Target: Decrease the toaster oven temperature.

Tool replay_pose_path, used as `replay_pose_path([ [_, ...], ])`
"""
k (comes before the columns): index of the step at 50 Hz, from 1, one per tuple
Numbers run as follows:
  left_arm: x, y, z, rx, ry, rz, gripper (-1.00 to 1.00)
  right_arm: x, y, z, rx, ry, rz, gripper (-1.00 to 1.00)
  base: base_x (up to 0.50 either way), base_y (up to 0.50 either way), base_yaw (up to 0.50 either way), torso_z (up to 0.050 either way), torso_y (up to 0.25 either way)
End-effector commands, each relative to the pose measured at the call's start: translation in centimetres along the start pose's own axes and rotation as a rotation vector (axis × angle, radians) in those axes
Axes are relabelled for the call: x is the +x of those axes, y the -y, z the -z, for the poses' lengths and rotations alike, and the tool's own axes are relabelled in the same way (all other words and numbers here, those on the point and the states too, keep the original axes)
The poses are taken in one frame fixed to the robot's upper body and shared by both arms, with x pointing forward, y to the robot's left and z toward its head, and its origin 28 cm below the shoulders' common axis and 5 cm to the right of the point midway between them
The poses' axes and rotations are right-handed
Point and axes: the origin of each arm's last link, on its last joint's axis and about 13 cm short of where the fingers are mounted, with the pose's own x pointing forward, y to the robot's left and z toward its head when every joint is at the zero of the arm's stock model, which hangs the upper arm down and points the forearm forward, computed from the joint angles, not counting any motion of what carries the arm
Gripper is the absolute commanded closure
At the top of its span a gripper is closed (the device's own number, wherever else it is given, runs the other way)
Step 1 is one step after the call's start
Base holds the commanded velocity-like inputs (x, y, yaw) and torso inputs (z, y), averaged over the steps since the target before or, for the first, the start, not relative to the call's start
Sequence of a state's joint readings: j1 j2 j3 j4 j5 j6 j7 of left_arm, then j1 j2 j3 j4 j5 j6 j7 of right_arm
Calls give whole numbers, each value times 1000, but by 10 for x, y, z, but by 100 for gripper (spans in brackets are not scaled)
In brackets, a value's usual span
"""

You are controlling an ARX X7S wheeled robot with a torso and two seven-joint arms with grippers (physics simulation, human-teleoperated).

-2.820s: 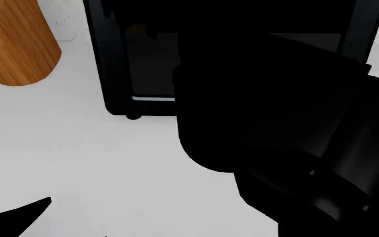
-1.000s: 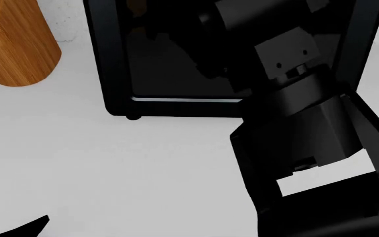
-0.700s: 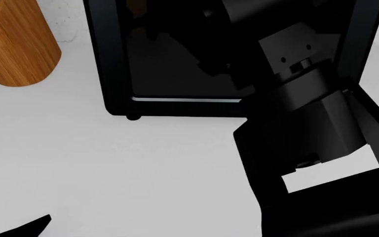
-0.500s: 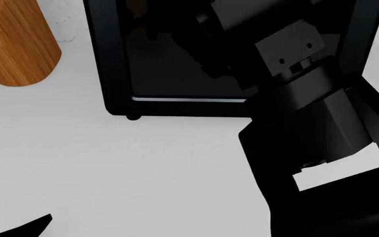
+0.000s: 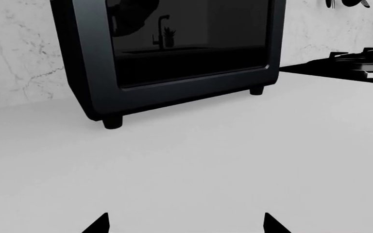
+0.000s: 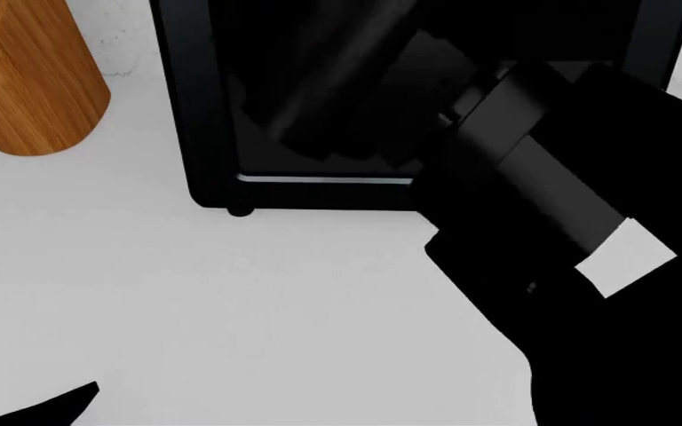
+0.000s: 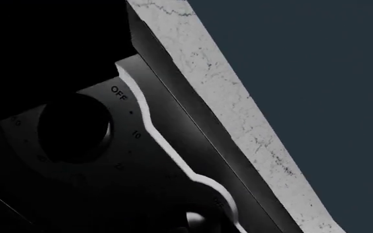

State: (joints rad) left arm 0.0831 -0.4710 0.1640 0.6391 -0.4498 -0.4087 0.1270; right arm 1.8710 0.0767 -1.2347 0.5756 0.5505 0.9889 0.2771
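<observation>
The black toaster oven (image 6: 195,106) stands on the white counter, with a dark glass door and a silver strip (image 6: 317,180) along the door's bottom. It also shows in the left wrist view (image 5: 89,58). My right arm (image 6: 554,231) reaches over its right part and hides the gripper. The right wrist view is very close to the oven's control panel. A round black knob (image 7: 73,128) there has OFF, 10 and 20 marked round it. My right jaws are lost in the dark. My left gripper (image 5: 185,225) is open and empty, low over the counter in front of the oven.
A wooden cylinder (image 6: 21,80) stands left of the oven. A flat black cooktop (image 5: 361,60) lies to the oven's right. A marble wall (image 5: 18,53) runs behind. The white counter (image 6: 199,302) spreads in front of the oven.
My right arm has swung and rolled, and now lies further across the oven's front and right side. The left gripper and the oven have stayed put.
</observation>
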Motion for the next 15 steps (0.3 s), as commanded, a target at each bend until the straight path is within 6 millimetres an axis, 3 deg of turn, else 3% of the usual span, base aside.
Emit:
replay_pose_path([
  [1, 2, -9, 5, 69, -51, -58, -100, -6, -23, 2, -275, -37, -213, 100, -13, 0, 0, 0, 0],
  [15, 2, -11, 0, 72, -51, -59, -100, -14, -43, 9, -532, -59, -314, 100, -11, 0, -3, -2, 2],
])
